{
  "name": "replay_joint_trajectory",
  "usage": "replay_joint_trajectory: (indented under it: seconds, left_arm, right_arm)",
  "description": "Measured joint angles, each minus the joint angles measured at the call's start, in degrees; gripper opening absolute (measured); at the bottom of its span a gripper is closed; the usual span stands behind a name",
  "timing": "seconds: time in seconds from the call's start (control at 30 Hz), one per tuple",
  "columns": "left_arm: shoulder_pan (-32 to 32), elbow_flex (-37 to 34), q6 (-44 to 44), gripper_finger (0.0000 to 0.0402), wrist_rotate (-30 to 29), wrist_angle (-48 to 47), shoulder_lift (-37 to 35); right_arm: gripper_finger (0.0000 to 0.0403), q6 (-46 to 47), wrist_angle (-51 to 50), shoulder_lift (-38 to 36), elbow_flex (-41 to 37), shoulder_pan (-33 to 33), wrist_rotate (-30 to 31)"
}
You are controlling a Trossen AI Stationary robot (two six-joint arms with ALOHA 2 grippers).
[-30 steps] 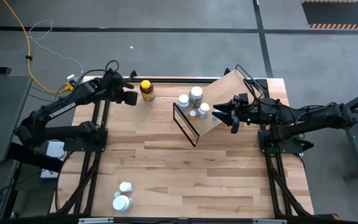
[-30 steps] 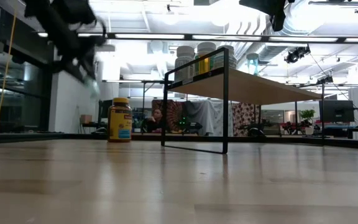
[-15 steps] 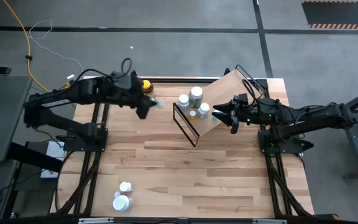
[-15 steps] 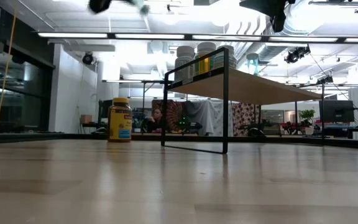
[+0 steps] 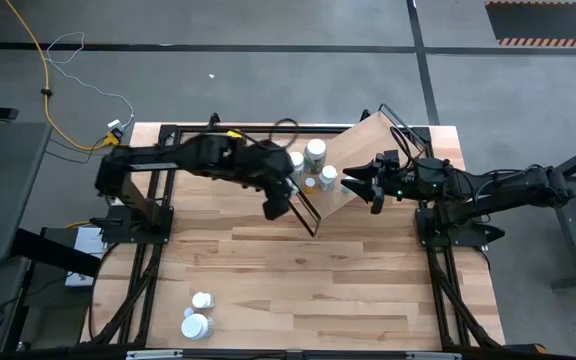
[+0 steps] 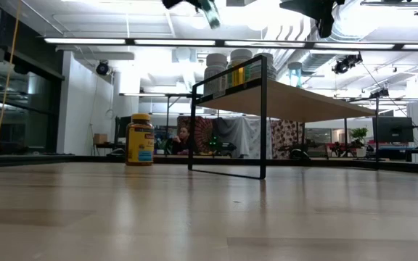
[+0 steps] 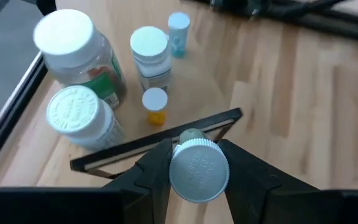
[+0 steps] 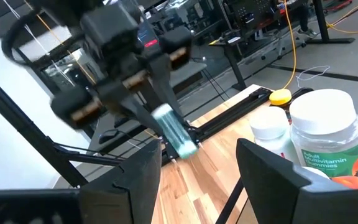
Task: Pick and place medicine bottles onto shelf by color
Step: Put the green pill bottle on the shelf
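My left gripper [image 5: 278,206] hangs above the shelf's black wire end [image 7: 160,140], shut on a small white-capped bottle with a teal body [image 8: 174,135]. The light-wood shelf [image 5: 363,150] carries several bottles on their bases: white ones [image 5: 315,151] and a tiny amber one [image 7: 155,107]. An amber bottle with a yellow cap [image 6: 139,139] stands on the table at the far left, mostly hidden under my left arm in the high view. My right gripper [image 5: 351,183] waits level over the shelf, open, with nothing between its fingers [image 8: 126,180]. My left gripper pinches the small bottle at its cap end [image 7: 174,171] between the two fingers, one on each side. The fingers slant downward from the table's left. The bottle is lifted clear and tilted, its body [image 8: 180,144] sticking out below the fingertips.
Two white bottles [image 5: 201,300] [image 5: 196,325] stand near the table's near-left corner. The wide middle of the tabletop [image 5: 318,280] is bare wood. Black arm frames run along the left [image 5: 153,250] and right [image 5: 438,270] edges.
My left gripper has swung from beside the amber bottle at the far left toward the table's right, rising and rolling its wrist, and now hangs over the shelf's wire end. The small bottle has travelled with it, held clear of the table.
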Motion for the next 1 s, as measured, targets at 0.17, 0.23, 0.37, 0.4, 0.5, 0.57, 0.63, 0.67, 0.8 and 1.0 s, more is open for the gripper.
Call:
replay_joint_trajectory:
  seconds: [0.17,0.23,0.37,0.4,0.5,0.57,0.63,0.67,0.8,1.0]
  left_arm:
    - [0.95,0.9,1.21,0.0116,-1.95,0.43,4.02]
    - [1.41,0.9,0.37,0.0116,-1.37,0.5,4.74]
    - [2.02,0.94,1.9,0.0117,0.18,2.67,5.59]
    - [1.99,0.94,2.44,0.0117,0.22,3.2,5.74]
    - [1.96,0.97,4.29,0.0117,0.48,6.02,6.41]
    - [1.92,0.73,5.3,0.0117,0.59,7.3,6.52]
    - [1.71,0.7,5.94,0.0117,1.21,9.43,7.11]
    - [1.68,0.56,6.05,0.0117,2.2,9.56,7.35]
    - [1.62,0.57,6.06,0.0117,6.09,12.83,8.84]
    - [1.56,0.53,7.37,0.0117,6.72,12.43,11.93]
  right_arm:
    - [0.0199,0.0,0.01,-0.01,0.0,0.0,0.02]
    - [0.0199,0.0,0.02,0.0,0.0,0.0,0.03]
    - [0.0199,-0.31,0.0,-0.02,0.0,-0.08,0.15]
    - [0.0199,-0.32,0.02,0.0,0.0,-0.17,0.42]
    - [0.0199,-0.39,0.02,-0.01,0.0,-0.26,1.39]
    - [0.0199,-0.41,0.02,-0.02,0.0,-0.26,1.57]
    - [0.0199,-0.27,0.02,-0.02,0.0,-0.26,1.57]
    - [0.0199,-0.22,0.02,-0.02,0.0,-0.26,1.57]
    - [0.0199,-0.35,0.01,-0.02,0.0,-0.26,1.57]
    - [0.0199,-0.02,0.02,-0.04,0.02,-0.26,1.57]
